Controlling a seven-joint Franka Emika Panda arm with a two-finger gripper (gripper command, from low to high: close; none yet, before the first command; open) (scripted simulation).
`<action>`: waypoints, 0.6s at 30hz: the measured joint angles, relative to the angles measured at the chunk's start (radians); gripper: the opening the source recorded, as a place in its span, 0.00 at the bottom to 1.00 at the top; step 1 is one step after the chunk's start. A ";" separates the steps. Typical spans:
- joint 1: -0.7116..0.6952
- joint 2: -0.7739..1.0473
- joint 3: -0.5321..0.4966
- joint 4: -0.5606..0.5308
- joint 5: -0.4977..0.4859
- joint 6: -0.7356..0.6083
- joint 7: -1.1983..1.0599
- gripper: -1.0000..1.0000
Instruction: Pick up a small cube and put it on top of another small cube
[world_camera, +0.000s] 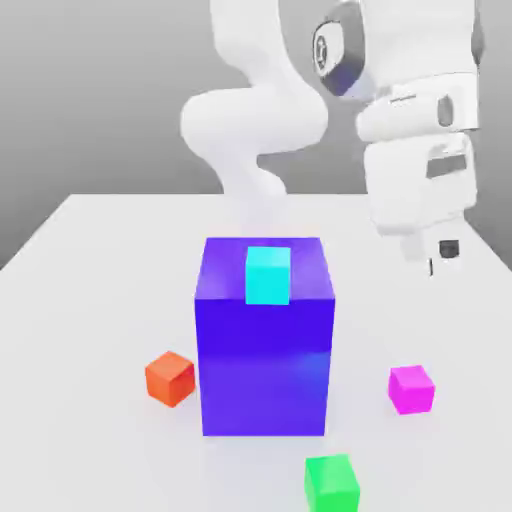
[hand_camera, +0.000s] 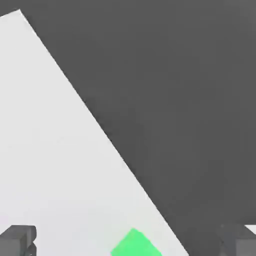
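The tool (hand_camera: 128, 242) hangs released above the white counter (world_camera: 90, 260), its two fingers (hand_camera: 17, 240) spread wide with nothing between them. The pink cube (world_camera: 411, 388) sits on the counter to the exterior view's right of the big blue block (world_camera: 265, 370). The green cube (world_camera: 332, 483) lies nearer the front edge, apart from the pink one. A cyan cube (world_camera: 267, 274) rests on top of the block, and an orange cube (world_camera: 169, 378) sits at its left.
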 joint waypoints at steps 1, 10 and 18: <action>0.017 0.034 0.007 -0.018 0.001 0.021 -0.044 0.50; 0.132 0.344 0.050 -0.131 -0.056 0.228 -0.303 0.50; 0.163 0.511 0.013 -0.102 -0.082 0.362 -0.288 0.00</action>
